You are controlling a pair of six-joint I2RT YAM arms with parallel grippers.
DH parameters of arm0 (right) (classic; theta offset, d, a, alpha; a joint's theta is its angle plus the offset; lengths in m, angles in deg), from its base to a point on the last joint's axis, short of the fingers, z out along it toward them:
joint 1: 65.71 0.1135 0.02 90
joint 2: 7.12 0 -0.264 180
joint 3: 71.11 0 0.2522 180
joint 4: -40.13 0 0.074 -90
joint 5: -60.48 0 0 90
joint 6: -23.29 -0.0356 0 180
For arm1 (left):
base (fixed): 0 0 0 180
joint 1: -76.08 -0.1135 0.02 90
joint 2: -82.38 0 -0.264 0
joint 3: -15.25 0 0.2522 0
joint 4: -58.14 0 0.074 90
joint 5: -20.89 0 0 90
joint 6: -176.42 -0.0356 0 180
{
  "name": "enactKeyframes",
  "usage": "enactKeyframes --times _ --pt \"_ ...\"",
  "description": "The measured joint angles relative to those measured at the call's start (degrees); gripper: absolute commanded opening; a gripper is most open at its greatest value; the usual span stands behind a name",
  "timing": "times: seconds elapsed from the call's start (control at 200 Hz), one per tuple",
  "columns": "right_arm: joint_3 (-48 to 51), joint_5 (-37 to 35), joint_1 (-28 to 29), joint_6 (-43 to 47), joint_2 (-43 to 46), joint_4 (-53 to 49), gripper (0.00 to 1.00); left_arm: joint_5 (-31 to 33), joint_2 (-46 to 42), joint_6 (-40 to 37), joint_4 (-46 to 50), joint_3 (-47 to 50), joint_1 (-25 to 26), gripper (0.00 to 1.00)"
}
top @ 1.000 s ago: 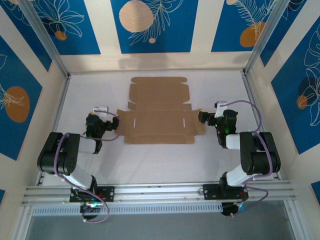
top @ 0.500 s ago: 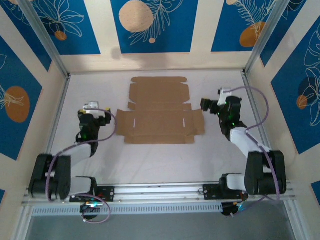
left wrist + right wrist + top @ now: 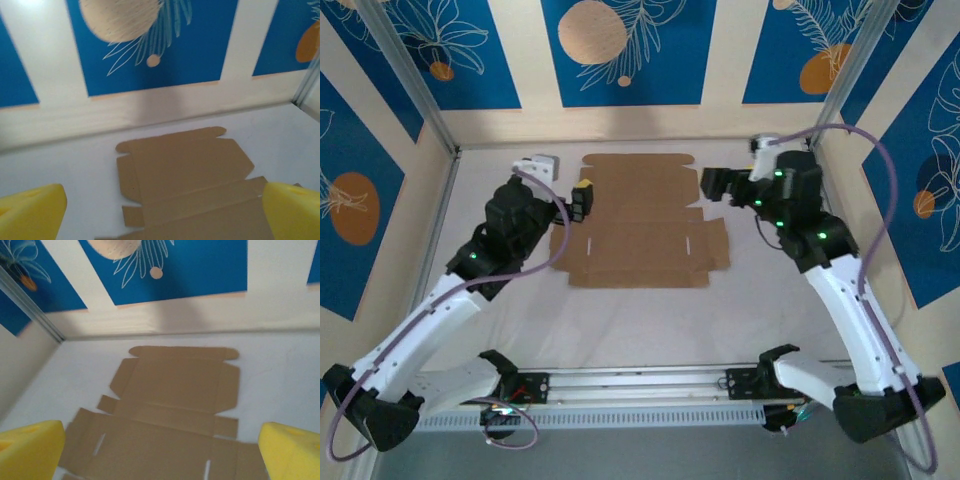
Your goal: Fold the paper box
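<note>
Flat paper box between two open claws

Top view: the paper box [image 3: 638, 220] lies unfolded and flat on the white tabletop [image 3: 650, 325], in the middle and nearer the far edge, with its lid panel pointing at the back wall. The left claw [image 3: 582, 198] hangs at the sheet's left edge and the right claw [image 3: 712, 186] at its right edge, both level with the lid panel and facing inward, each with jaws apart and nothing in them.

Left wrist view: the yellow fingers [image 3: 30, 212] stand wide apart at the lower corners. The paper box [image 3: 185, 170] lies ahead and below between them, not touched.

Right wrist view: the yellow fingers [image 3: 292, 450] stand equally wide apart. The paper box [image 3: 175, 405], slots showing, spreads out below and ahead, clear of both.
</note>
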Motion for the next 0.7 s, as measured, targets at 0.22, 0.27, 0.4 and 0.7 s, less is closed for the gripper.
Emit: enactKeyframes --times 0.22,0.27,0.4,0.7 --pt "1.3 7.1 -10.0 -11.4 -6.8 -10.5 1.0 -10.3 -6.7 18.0 14.6 8.7 -3.5 1.0" --pt "2.3 7.0 -10.1 -12.0 -9.2 -11.6 0.97 -13.0 -7.1 20.4 16.3 10.1 -3.6 1.0" --pt "5.7 9.4 -11.3 -10.5 -13.9 -12.7 0.93 -19.8 -8.9 24.0 17.0 13.5 -3.6 1.0" --pt "-3.1 15.4 -14.6 -1.4 -40.9 -13.6 0.84 -27.4 -10.6 28.6 14.8 20.2 -3.6 1.0"
